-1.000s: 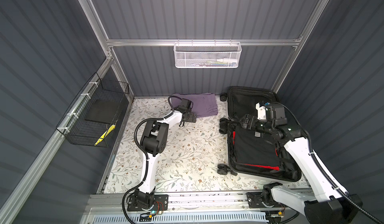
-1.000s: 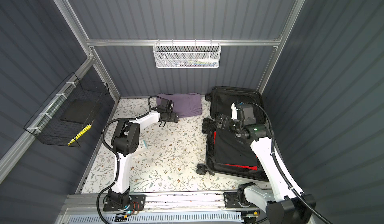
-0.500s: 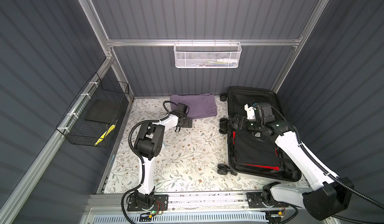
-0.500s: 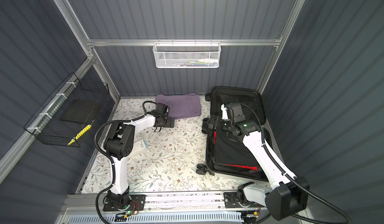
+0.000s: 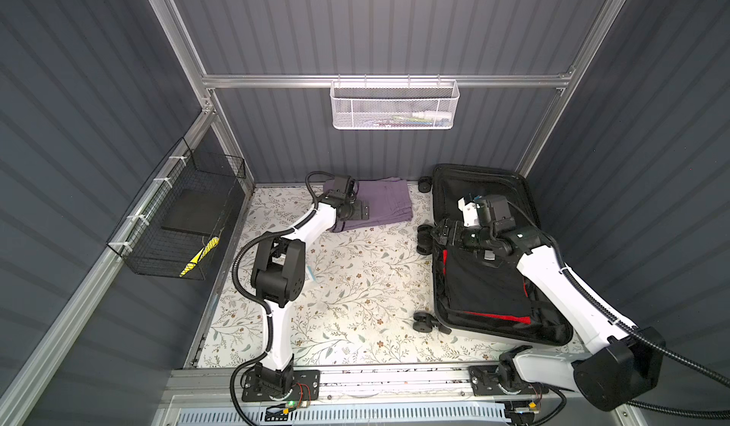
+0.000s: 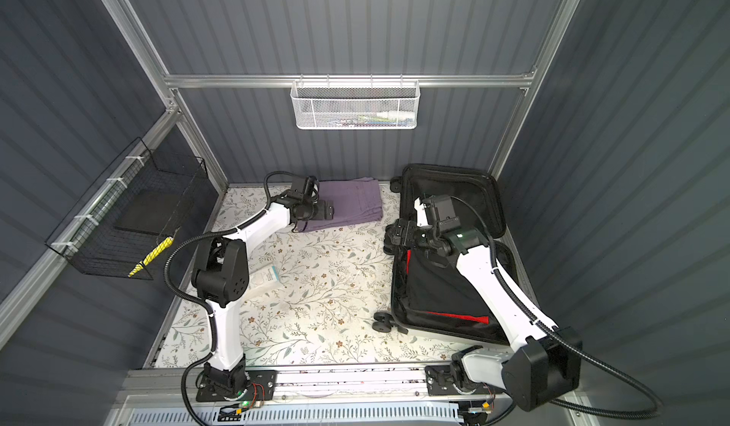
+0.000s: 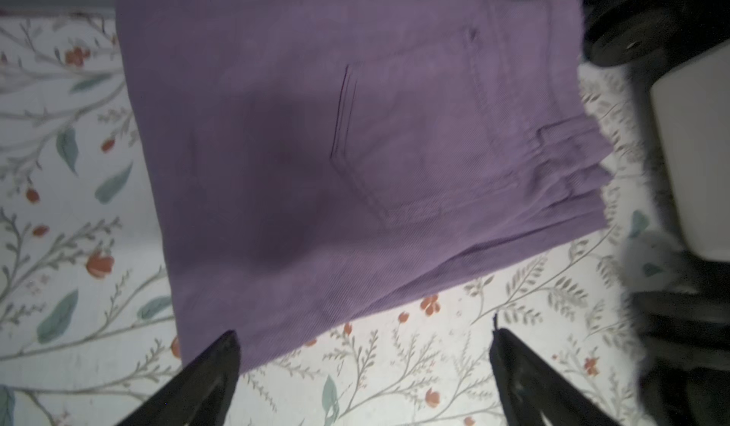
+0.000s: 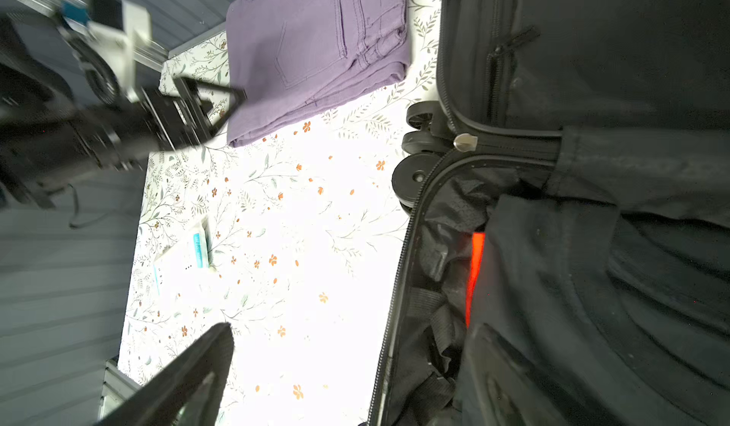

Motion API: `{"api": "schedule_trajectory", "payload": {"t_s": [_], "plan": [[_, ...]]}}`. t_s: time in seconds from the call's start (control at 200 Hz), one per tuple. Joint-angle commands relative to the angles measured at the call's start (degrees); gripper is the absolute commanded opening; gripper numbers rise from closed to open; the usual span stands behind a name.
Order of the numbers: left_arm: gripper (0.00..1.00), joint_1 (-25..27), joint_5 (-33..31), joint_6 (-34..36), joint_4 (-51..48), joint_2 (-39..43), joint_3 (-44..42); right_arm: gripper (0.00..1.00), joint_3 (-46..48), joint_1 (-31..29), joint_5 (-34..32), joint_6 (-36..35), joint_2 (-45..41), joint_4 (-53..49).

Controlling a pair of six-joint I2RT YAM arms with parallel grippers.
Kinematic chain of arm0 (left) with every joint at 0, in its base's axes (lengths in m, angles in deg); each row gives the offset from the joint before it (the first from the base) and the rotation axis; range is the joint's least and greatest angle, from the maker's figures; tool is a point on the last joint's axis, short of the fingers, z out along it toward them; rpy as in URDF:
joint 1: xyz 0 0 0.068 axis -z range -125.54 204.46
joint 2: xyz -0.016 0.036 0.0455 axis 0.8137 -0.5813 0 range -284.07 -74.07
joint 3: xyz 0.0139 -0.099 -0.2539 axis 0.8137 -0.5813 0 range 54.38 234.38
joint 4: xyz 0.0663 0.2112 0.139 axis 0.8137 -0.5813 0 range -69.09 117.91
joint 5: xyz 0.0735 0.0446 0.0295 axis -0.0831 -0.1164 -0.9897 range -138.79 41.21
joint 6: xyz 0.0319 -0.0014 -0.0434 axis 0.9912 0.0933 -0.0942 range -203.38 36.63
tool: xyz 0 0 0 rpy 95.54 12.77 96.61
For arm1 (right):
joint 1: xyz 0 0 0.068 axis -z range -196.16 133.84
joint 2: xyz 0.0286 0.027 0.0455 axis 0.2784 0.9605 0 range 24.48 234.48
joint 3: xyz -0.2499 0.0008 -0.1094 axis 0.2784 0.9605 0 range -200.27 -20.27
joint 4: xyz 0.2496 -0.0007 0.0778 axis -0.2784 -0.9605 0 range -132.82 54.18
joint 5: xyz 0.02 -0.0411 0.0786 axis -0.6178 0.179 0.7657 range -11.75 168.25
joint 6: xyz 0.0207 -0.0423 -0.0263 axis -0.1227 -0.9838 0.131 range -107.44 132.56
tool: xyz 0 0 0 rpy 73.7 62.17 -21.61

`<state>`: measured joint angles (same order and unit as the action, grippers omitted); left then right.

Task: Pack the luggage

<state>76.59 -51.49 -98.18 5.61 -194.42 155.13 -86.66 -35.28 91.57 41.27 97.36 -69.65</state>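
Note:
The luggage [image 5: 466,183] [image 6: 454,187] lies open at the right of the floral table, its black lining showing and a black garment with red trim [image 5: 482,285] in its near half. Folded purple trousers [image 5: 385,202] [image 6: 355,202] [image 7: 316,127] [image 8: 316,48] lie at the back. My left gripper [image 5: 361,210] [image 6: 328,210] [image 7: 363,337] is open at the trousers' near corner, with only table between its fingers. My right gripper [image 5: 440,234] [image 6: 397,232] [image 8: 351,329] hangs open over the luggage's left rim [image 8: 399,285], holding nothing.
A white mesh basket [image 5: 395,108] hangs on the back wall. A black wire basket [image 5: 177,222] on the left wall holds a yellow item [image 5: 197,262]. A white packet with teal print [image 6: 266,278] [image 8: 193,258] lies beside the left arm. Black spinner wheels [image 5: 424,238] jut from the luggage.
My left gripper has risen at the trousers' near corner. My right gripper has shifted left from inside the luggage to its left rim. Both have stayed open.

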Motion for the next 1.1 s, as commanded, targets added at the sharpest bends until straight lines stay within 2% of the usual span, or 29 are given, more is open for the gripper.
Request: {"api": "schedule_trajectory", "payload": {"t_s": [0.0,0.235,0.41,0.635,1.096], "plan": [[1.00,-0.2,1.7,0.6,-3.5,-6.3,6.5,0.95,0.7,-0.7,0.9,1.0,0.3,1.1],[1.00,-0.3,1.9,0.8,-7.2,-18.0,19.3,0.95,1.0,-2.6,1.2,0.7,-0.1,0.9],[1.00,-0.3,2.0,0.4,-7.5,-20.9,20.0,0.94,-0.9,-4.0,0.2,-0.4,0.6,-0.5],[1.00,-0.3,2.3,-0.4,-4.3,-18.0,9.7,0.94,-4.7,-5.9,-0.9,-0.4,2.2,-1.5],[1.00,-1.8,3.2,-3.3,5.7,-4.3,-17.3,0.94,-8.5,-10.6,-4.0,2.2,5.2,-1.7]]}}
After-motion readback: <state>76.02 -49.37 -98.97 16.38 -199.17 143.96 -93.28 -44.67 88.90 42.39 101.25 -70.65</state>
